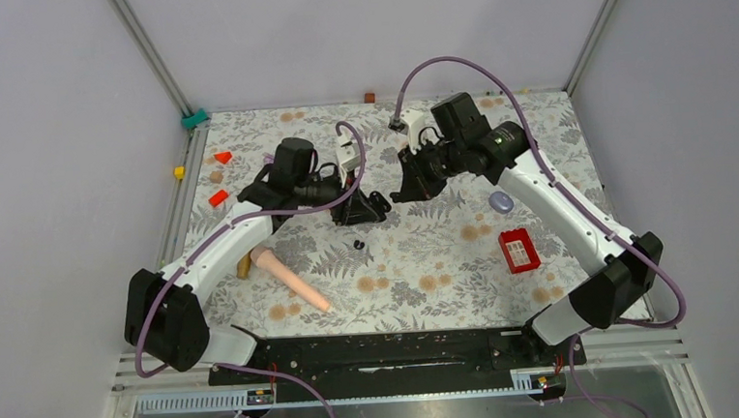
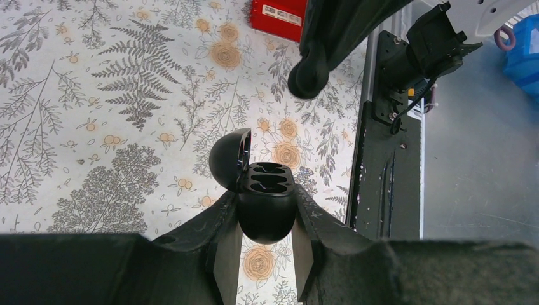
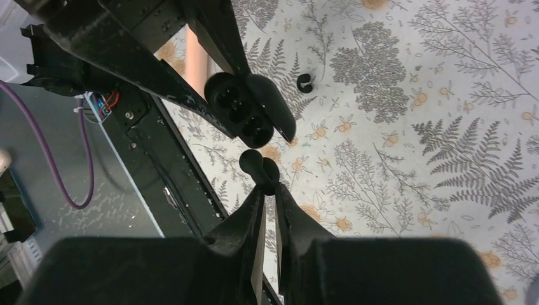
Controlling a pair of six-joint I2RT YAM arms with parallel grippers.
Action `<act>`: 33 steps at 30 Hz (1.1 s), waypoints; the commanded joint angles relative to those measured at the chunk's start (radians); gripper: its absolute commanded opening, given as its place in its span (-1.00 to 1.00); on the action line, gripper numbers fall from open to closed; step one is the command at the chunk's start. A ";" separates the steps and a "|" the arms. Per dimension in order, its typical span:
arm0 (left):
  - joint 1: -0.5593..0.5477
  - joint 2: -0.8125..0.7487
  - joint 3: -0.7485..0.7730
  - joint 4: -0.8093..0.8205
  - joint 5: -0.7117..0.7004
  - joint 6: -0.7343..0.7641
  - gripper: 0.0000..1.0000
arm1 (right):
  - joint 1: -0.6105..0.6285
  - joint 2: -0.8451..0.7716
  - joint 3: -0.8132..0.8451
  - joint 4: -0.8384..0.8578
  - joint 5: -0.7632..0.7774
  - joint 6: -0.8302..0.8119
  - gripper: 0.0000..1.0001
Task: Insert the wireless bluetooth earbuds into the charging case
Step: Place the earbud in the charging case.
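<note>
My left gripper (image 2: 266,219) is shut on the black charging case (image 2: 266,202), lid (image 2: 229,159) open, both sockets empty. It is held above the cloth. In the top view the left gripper (image 1: 373,207) holds the case mid-table. My right gripper (image 3: 269,188) is shut on a glossy black earbud (image 3: 259,167), just below the case (image 3: 241,115) in the right wrist view, apart from it. In the top view the right gripper (image 1: 406,193) is to the right of the case. A second black earbud (image 1: 357,244) lies on the cloth; it also shows in the right wrist view (image 3: 304,81).
A red box (image 1: 518,250) lies at the right, a lilac oval thing (image 1: 501,202) behind it. A pink cylinder (image 1: 291,281) lies front left. Small red blocks (image 1: 219,197) sit at the far left. Metal frame posts and walls surround the floral cloth.
</note>
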 commanded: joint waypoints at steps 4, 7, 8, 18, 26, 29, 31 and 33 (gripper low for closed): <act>-0.016 -0.010 0.041 0.015 0.053 0.015 -0.97 | 0.048 0.034 0.045 0.022 -0.015 0.040 -0.92; -0.025 -0.014 0.039 0.010 0.052 0.021 -0.97 | 0.058 0.043 0.047 0.022 -0.027 0.045 -0.92; -0.026 -0.015 0.040 0.007 0.049 0.023 -0.97 | 0.061 0.043 0.047 0.022 -0.028 0.045 -0.92; -0.039 -0.020 0.044 -0.011 0.058 0.036 -0.97 | 0.093 0.056 0.054 0.022 -0.018 0.042 -0.92; -0.040 -0.024 0.047 -0.016 0.064 0.037 -0.97 | 0.107 0.067 0.047 0.021 -0.009 0.036 -0.92; -0.041 -0.026 0.044 -0.015 0.067 0.038 -0.98 | 0.108 0.069 0.046 0.020 -0.001 0.031 -0.92; -0.040 -0.028 0.046 -0.017 0.069 0.037 -0.98 | 0.109 0.072 0.044 0.020 -0.002 0.031 -0.92; -0.042 -0.028 0.047 -0.017 0.073 0.036 -0.97 | 0.109 0.072 0.043 0.021 -0.005 0.030 -0.92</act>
